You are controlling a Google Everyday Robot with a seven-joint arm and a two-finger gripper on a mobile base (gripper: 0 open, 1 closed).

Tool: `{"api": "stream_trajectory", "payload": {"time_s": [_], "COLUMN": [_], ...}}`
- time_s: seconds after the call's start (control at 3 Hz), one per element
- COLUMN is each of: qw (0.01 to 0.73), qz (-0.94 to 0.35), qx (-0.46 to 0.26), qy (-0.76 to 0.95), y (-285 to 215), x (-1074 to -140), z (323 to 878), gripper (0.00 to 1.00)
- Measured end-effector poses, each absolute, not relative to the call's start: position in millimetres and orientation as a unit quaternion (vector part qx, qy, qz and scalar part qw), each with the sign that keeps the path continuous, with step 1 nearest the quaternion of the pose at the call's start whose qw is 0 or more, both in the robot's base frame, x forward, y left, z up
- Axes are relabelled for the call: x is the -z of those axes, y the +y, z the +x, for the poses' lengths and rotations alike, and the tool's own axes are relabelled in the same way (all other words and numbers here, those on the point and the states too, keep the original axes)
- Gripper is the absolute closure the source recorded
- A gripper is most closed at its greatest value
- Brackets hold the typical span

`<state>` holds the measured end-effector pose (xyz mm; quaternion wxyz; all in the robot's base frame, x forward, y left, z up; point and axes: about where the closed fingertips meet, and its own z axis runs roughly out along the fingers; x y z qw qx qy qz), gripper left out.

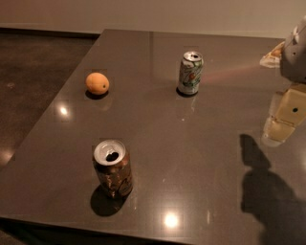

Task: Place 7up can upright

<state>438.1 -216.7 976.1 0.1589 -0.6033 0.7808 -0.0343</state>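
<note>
Three things are sitting on the dark, glossy table (201, 158), which is filling most of the frame, with a strip of dull floor (33, 67) showing at the far left and a pale wall (143, 12) running along the top.

At the upper left, an orange (97, 83) is resting on the tabletop, well apart from everything else. Below it, at the lower left of centre, a brown can (113, 167) is standing upright with its opened top facing up (the drinking hole is showing as a dark spot in the silver lid), and it is casting a small shadow toward the near edge.

Moving right, the 7up can (191, 72) is standing upright at the upper centre of the frame, its silver lid on top and its white-and-green side facing the camera. Nothing is touching it; bare tabletop is lying all around it.

At the right edge, the gripper (279, 127) is hanging above the table at mid-height, its cream-coloured body partly cut off by the frame and well apart from the 7up can. It is spread fully open, and it is holding nothing that I can see. Below it, at the lower right, a dark shadow (267, 191) of the arm is falling across the table.
</note>
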Motion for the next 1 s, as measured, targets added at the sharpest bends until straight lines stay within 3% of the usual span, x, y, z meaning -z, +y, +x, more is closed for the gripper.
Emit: {"api": "stream_trajectory", "payload": {"time_s": [1.0], "qw": [0.209], "qz": [-0.583], "qx": [0.009], "qy": [0.785], "y": [-193], "x": [-969], "z": [426], "gripper": [0.00]}}
